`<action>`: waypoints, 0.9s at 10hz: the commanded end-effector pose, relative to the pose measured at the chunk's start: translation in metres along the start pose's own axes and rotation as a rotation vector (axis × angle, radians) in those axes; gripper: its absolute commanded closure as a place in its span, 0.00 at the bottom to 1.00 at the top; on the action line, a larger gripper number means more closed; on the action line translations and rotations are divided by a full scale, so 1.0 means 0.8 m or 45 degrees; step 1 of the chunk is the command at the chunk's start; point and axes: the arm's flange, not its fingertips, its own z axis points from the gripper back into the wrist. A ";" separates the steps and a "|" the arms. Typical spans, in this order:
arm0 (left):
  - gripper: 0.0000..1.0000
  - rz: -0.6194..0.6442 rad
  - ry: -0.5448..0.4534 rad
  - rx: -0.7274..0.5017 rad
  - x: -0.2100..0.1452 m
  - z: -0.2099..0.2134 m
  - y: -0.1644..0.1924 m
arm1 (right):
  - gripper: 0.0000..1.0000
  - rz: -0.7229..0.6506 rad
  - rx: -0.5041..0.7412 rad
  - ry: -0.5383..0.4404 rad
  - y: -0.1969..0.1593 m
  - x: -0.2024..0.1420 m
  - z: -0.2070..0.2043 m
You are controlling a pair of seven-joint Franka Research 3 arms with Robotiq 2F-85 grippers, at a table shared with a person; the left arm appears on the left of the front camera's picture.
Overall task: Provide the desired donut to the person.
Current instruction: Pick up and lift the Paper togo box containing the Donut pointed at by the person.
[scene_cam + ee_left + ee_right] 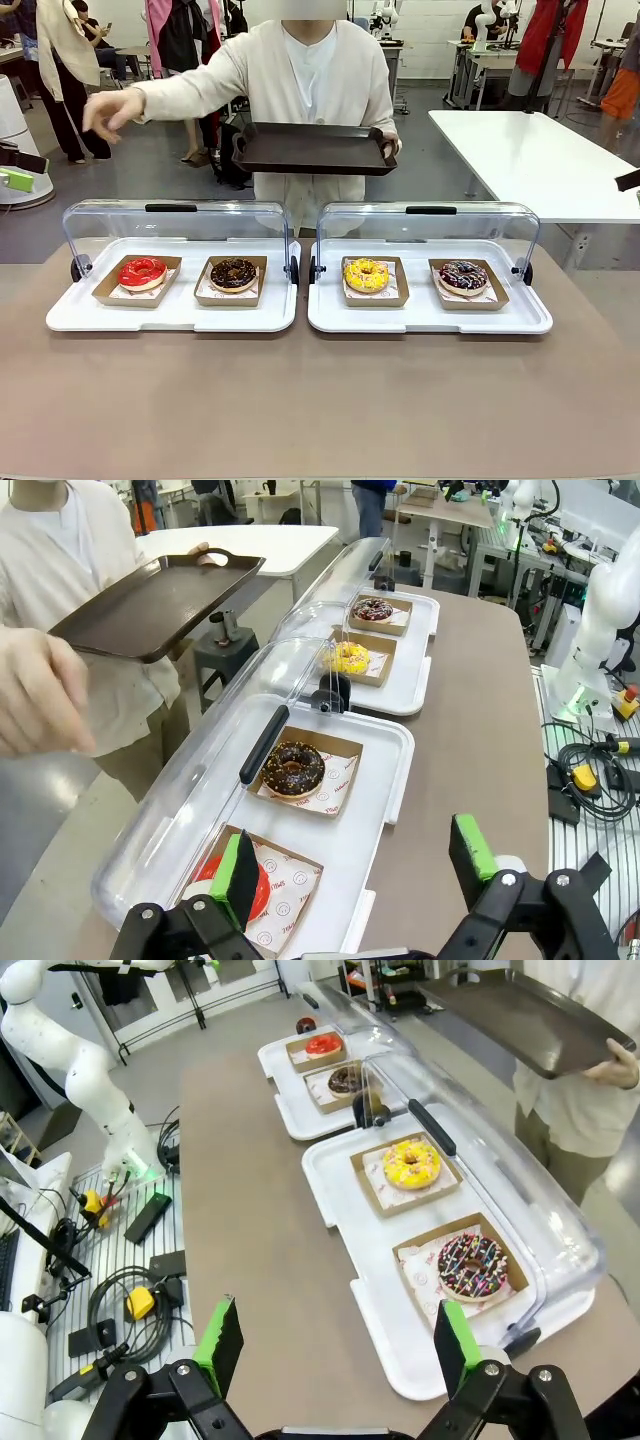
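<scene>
Four donuts lie in cardboard trays inside two open display cases: red (142, 272), chocolate (234, 274), yellow (366, 274) and dark with sprinkles (463, 276). The person (310, 80) stands behind them, holding a dark serving tray (315, 148) in one hand. The other hand (110, 108) reaches out to picture left, above the red donut's side. My left gripper (355, 865) hangs open off the left end of the left case, beside the red donut (205, 872). My right gripper (337, 1345) is open above the table, short of the sprinkled donut (472, 1265).
Each white case base (175, 315) has a clear lid (180, 225) swung up at the back, with a black handle. The other case base (430, 318) sits to the right. Bare brown tabletop (320, 400) spreads in front. A white table (540, 160) stands behind at right.
</scene>
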 end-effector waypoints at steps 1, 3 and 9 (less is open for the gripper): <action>0.00 -0.003 -0.009 -0.002 0.001 0.002 0.001 | 0.00 -0.003 0.000 -0.017 0.000 -0.001 0.000; 0.00 -0.003 -0.009 -0.002 0.001 0.002 0.001 | 0.00 -0.003 0.000 -0.017 0.000 -0.001 0.000; 0.00 -0.003 -0.009 -0.002 0.001 0.002 0.001 | 0.00 -0.003 0.000 -0.017 0.000 -0.001 0.000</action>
